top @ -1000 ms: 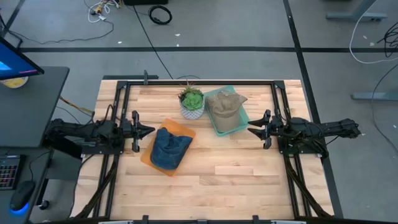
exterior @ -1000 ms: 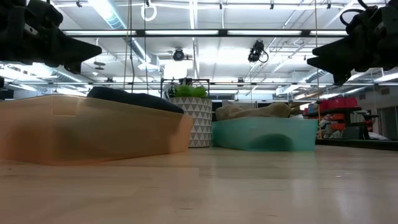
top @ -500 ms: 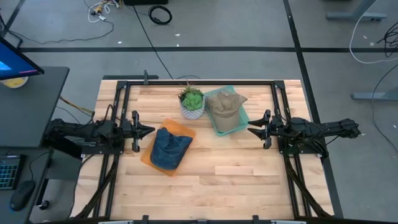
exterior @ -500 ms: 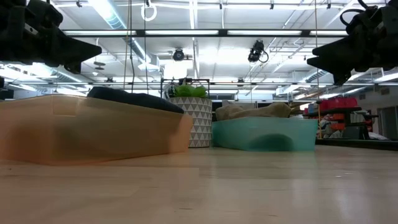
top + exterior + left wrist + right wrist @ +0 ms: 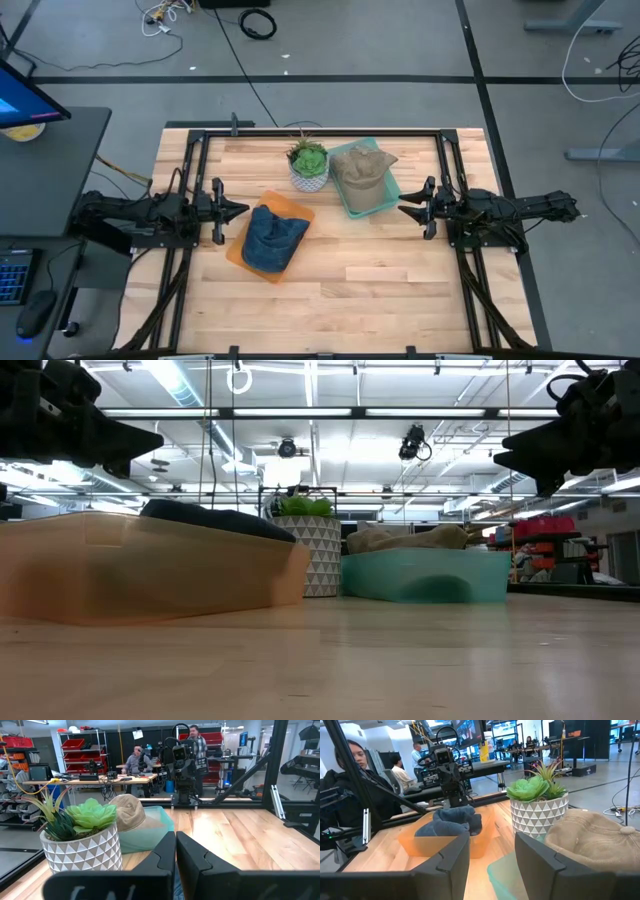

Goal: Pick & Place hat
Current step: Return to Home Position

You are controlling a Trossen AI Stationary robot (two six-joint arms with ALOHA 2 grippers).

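A blue hat (image 5: 273, 240) lies in an orange tray (image 5: 290, 208) left of the table's middle. A tan hat (image 5: 361, 170) lies in a teal tray (image 5: 372, 204) toward the far right. My left gripper (image 5: 240, 210) hovers shut just left of the orange tray, above the table. My right gripper (image 5: 404, 210) hovers open just right of the teal tray. In the right wrist view the tan hat (image 5: 592, 837) is close by and the blue hat (image 5: 452, 821) farther off. The left wrist view shows the tan hat (image 5: 127, 812) past my shut fingers.
A potted succulent in a white patterned pot (image 5: 308, 165) stands between the two trays at the far side. A black frame (image 5: 310, 131) rims the table. Bare wood lies along the near half (image 5: 360, 285). People sit and stand in the room beyond.
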